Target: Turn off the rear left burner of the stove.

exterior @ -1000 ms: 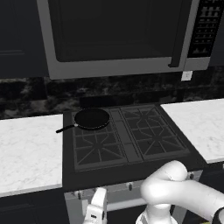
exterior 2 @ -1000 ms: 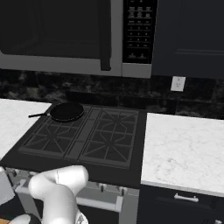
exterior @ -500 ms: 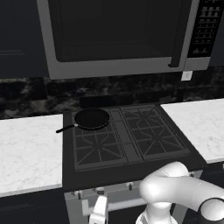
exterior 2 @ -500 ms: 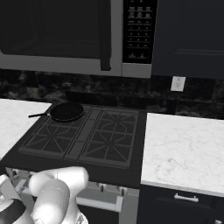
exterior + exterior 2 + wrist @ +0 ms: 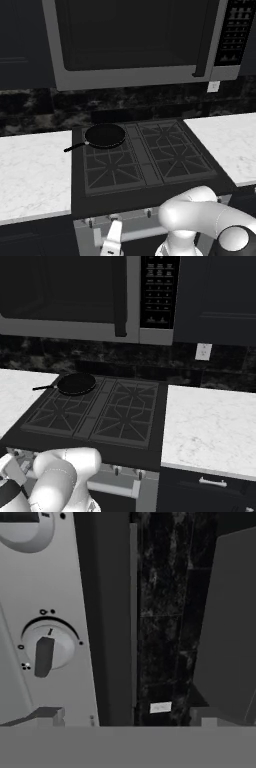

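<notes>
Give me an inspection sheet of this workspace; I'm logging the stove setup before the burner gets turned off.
Surface: white marble counters on both sides of the stove.
Job's things: rear left burner sits under a frying pan; no flame seen. A knob shows close up in the hand view on the silver front panel.
Clutter: only the pan, handle pointing left.
Grippers: gripper is low in front of the stove's panel; its fingers are wide apart, so it is open.
Cables: nothing seen.
Surroundings: microwave above, dark cabinets, wall outlet on the backsplash.
</notes>
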Tool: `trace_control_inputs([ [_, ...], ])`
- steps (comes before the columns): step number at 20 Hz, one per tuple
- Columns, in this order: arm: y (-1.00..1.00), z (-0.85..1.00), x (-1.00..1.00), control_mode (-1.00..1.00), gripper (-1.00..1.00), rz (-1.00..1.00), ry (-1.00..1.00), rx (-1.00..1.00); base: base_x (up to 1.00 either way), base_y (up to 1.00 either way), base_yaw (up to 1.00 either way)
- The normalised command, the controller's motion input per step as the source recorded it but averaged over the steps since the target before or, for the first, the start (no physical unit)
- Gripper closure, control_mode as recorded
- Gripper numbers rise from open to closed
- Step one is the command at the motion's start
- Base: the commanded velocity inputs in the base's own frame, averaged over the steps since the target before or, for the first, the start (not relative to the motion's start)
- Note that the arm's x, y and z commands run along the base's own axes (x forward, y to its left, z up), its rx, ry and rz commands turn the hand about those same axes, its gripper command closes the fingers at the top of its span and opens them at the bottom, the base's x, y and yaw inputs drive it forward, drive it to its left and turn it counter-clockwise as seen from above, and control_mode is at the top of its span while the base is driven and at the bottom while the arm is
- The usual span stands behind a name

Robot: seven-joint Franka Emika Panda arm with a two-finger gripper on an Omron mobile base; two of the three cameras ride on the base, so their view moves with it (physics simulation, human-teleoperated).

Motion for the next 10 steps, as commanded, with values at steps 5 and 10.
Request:
trace_control_inputs([
  [5,0.02,-0.19,0.15,-1.0,-1.0,0.06,-0.1,0.0,0.0,0.0,0.0],
  [10,0.0,-0.12,0.27,-1.0,-1.0,0.01,-0.08,0.0,0.0,0.0,0.0],
])
